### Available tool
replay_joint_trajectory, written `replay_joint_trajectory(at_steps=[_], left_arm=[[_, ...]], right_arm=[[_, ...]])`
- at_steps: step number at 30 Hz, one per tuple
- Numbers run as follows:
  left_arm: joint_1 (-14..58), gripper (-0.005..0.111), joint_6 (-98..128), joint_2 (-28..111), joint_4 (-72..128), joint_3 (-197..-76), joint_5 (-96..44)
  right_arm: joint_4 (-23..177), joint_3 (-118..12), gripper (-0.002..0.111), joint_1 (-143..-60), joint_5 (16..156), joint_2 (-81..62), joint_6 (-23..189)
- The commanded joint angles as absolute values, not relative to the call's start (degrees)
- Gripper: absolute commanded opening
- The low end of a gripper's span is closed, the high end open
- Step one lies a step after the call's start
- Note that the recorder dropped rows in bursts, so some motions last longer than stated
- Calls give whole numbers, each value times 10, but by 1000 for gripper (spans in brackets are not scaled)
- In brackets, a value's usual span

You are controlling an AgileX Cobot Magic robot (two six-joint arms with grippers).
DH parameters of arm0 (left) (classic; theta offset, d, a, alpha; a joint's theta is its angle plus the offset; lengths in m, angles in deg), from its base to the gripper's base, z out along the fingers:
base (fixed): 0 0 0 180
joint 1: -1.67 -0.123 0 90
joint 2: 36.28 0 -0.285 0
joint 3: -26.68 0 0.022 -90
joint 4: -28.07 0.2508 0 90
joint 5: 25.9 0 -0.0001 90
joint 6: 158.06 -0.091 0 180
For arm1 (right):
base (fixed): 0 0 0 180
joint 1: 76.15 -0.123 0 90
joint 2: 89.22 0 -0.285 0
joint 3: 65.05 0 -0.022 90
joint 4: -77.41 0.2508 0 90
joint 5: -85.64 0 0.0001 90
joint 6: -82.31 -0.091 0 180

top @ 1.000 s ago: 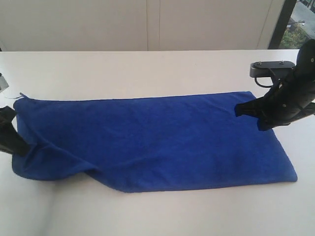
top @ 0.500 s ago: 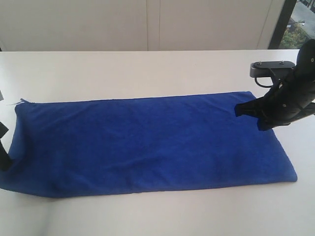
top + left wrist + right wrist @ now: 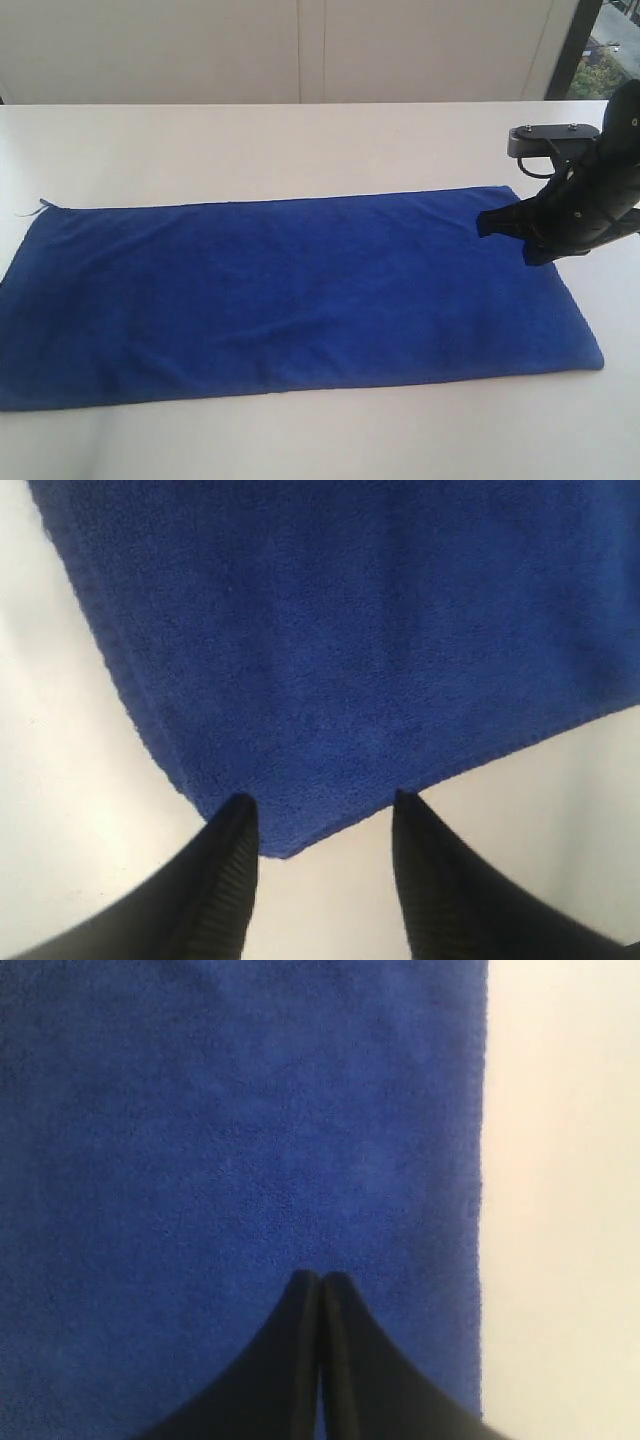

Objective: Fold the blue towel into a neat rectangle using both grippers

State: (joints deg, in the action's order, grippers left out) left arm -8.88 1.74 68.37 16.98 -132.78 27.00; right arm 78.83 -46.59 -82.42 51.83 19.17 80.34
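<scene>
The blue towel [image 3: 300,290] lies spread flat on the white table as a long rectangle, and it also fills much of the left wrist view [image 3: 350,630] and the right wrist view [image 3: 200,1110]. My left gripper [image 3: 320,805] is open, its two black fingertips standing either side of a towel corner without gripping it; this gripper is outside the exterior view. My right gripper [image 3: 483,224] is over the towel's far right corner. Its fingers are pressed together [image 3: 320,1278] with no cloth between them.
The white table [image 3: 300,140] extends behind the towel to a pale wall. A small loop or tag [image 3: 42,204] sticks out at the towel's far left corner. A dark window frame [image 3: 572,50] stands at the back right.
The left gripper has let go of the towel's near left corner and drawn back out of the exterior view. That corner, bunched before, now lies flat. The right arm has not moved.
</scene>
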Motion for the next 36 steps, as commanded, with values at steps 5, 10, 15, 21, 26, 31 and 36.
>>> replay_joint_trajectory(at_steps=[5, 10, 15, 21, 26, 31, 36], left_arm=[[-90, 50, 27, 676, 138, -1329, 233], [-90, 27, -13, 690, 77, -1329, 248], [-90, 0, -13, 721, 124, -1328, 268], [-90, 0, -11, 755, 158, -1328, 275], [-90, 0, -3, 768, 184, -1328, 259], [-90, 0, -3, 794, 184, -1328, 253], [-90, 0, -3, 780, 180, -1334, 264]], right_arm=[[791, -463, 0, -824, 520, 188, 809], [791, -463, 0, -824, 521, 188, 809], [791, -463, 0, -824, 521, 188, 809], [791, -463, 0, -824, 524, 188, 809], [791, -463, 0, -824, 524, 199, 809], [791, -463, 0, -824, 523, 222, 809], [789, -463, 0, -824, 519, 232, 809]])
